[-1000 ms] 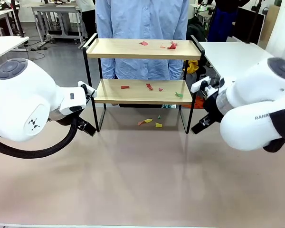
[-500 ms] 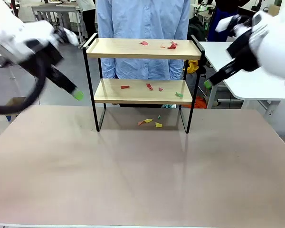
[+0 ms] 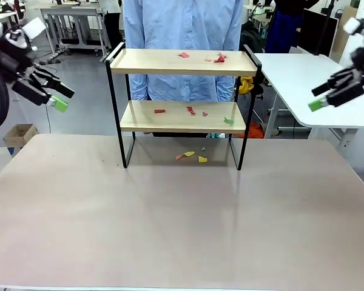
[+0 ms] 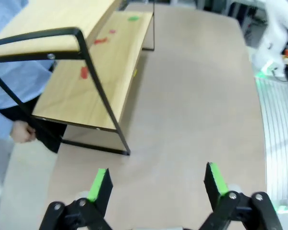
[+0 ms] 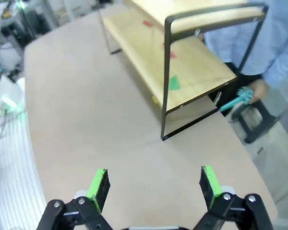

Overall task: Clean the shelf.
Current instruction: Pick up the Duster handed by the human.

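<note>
The shelf [image 3: 182, 117] stands at the far middle of the table, a person in a blue shirt [image 3: 182, 24] close behind it. Red scraps [image 3: 219, 58] lie on its top board. Red and green scraps [image 3: 229, 120] lie on the lower board, and yellow and orange scraps [image 3: 195, 157] on the table beneath. My left gripper [image 3: 62, 98] hangs open in the air left of the shelf; my right gripper [image 3: 318, 98] hangs open far to its right. Each wrist view looks down on the shelf [image 4: 101, 72] [image 5: 187, 67] past empty, wide-apart jaws [image 4: 157, 182] [image 5: 153, 183].
The person's hand [image 5: 259, 88] holds a teal brush [image 5: 239, 98] low behind the shelf; the other hand [image 4: 21, 132] hangs at the shelf's opposite end. A white table [image 3: 297, 73] stands at the right, a cardboard box [image 3: 21, 134] on the floor at the left.
Both arms have lifted from low beside the shelf and swung outward. The left gripper now hangs farther left, the right farther right. The scraps have not moved.
</note>
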You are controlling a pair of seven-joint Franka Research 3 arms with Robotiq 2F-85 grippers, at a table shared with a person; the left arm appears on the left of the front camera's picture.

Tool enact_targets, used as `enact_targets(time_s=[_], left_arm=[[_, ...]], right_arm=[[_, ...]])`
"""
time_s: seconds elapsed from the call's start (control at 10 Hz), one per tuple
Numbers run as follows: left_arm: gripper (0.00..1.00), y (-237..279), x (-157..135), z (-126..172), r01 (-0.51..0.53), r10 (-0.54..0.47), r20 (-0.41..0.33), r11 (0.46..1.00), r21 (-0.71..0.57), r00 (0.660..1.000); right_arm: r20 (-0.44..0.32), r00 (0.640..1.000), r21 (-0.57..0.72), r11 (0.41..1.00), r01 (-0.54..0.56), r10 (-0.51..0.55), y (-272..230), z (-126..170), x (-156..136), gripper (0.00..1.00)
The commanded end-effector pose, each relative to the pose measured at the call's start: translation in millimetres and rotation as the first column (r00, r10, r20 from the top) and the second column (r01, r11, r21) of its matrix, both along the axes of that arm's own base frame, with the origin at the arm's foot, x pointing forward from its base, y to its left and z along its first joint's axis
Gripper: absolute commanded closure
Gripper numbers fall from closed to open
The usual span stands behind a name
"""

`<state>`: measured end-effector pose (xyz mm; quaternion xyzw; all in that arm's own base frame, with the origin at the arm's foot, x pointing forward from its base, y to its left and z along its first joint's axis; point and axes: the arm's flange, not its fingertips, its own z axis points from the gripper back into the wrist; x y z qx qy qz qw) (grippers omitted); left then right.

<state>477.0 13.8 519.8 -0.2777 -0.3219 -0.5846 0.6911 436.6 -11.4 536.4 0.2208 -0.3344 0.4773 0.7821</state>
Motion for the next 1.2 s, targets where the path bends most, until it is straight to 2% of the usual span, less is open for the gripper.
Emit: enact_targets(time_s=[0.0, 0.1, 0.2, 0.3, 0.7, 0.8, 0.9, 1.0, 1.1], left_arm=[[0.0, 20, 36, -19, 0.081, -0.081, 0.003, 0.994, -0.073, 0.997], [0.0, 20, 34, -28, 0.008, -0.011, -0.033, 0.996, -0.089, 0.999], [0.0, 18, 13, -18, 0.04, -0.039, 0.018, 0.998, -0.047, 0.999], [0.0, 18, 13, -18, 0.04, -0.039, 0.018, 0.998, -0.047, 0.999], [0.0, 18, 13, -18, 0.04, -0.039, 0.018, 0.998, -0.047, 0.999], [0.0, 17, 19, -14, 0.048, -0.046, 0.033, 0.998, -0.049, 0.998], [0.0, 31, 55, -24, 0.021, -0.024, -0.031, 0.995, -0.093, 0.999], [0.0, 46, 92, -40, 0.025, -0.04, -0.119, 0.991, -0.131, 0.992], [0.0, 59, 120, -59, 0.008, -0.035, -0.154, 0.984, -0.176, 0.987]], right_arm=[[-0.012, 0.994, 0.018, 0.994, -0.105, 0.105, -29, -19, 33, 0.0], [-0.019, 0.995, 0.037, 0.995, -0.096, 0.096, -36, -29, 33, 0.0], [-0.034, 0.999, 0.012, 0.999, 0.043, -0.042, -26, -31, 23, 0.0], [-0.011, 0.996, 0.034, 0.996, -0.085, 0.086, -33, -24, 15, 0.0], [-0.011, 0.996, 0.034, 0.996, -0.085, 0.086, -33, -24, 15, 0.0], [-0.047, 0.997, 0.008, 0.998, -0.062, 0.062, -30, -26, 14, 0.0], [-0.076, 0.995, 0.076, 0.995, -0.061, 0.066, -52, -27, 44, 0.0], [-0.044, 0.995, 0.129, 0.988, -0.088, 0.094, -72, -33, 81, 0.0], [-0.044, 0.982, 0.17, 0.97, -0.176, 0.186, -87, -52, 117, 0.0]])
